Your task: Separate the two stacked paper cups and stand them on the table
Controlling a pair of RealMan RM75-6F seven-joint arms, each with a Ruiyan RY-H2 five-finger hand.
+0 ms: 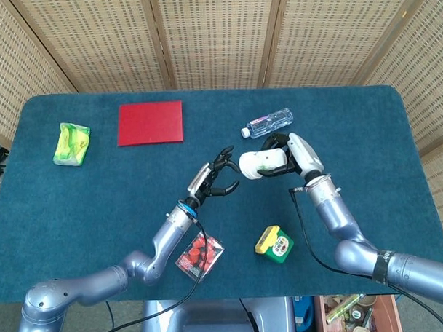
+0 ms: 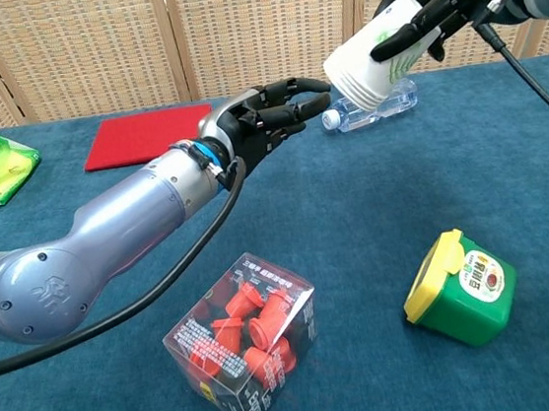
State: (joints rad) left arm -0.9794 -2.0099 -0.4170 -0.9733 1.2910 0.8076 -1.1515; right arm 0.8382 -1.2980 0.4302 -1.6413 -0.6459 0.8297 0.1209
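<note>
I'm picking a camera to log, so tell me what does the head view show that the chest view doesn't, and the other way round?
Only the head view shows the whole tabletop edge to edge, with both arms reaching in from the near side.

Only the chest view shows, side-on, that the stacked paper cups are lifted off the table and tilted, open end toward the left robot hand.

Both show the right robot hand gripping the cups, the left empty beside them, plus the water bottle, red mat, green-yellow container and box of red parts.

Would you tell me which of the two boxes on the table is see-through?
The clear box of red pieces, nearest the camera; the green box with the yellow lid is opaque.
</note>
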